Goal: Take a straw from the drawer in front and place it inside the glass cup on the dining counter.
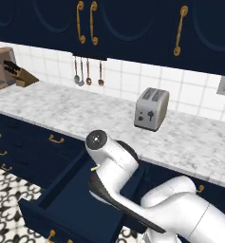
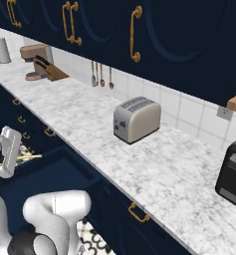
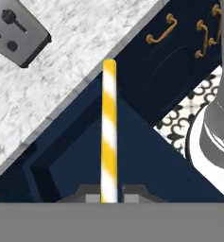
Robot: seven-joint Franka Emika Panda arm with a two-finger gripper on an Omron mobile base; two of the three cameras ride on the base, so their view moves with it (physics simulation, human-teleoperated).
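Straw (image 3: 108, 137) | pinched in end effector (image 3: 108, 193) | points straight along fingers | above open drawer (image 3: 146, 160)

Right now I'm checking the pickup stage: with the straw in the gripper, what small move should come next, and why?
Probably a short straight lift. The gripper is shut on the striped straw, which sticks out from between its fingertips over the open drawer; raising it clear of the drawer walls comes before carrying it away.

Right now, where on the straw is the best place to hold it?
Near one end, as the gripper does now: fingers pinch the thin striped straw across its width, the long free part pointing forward above the open drawer.
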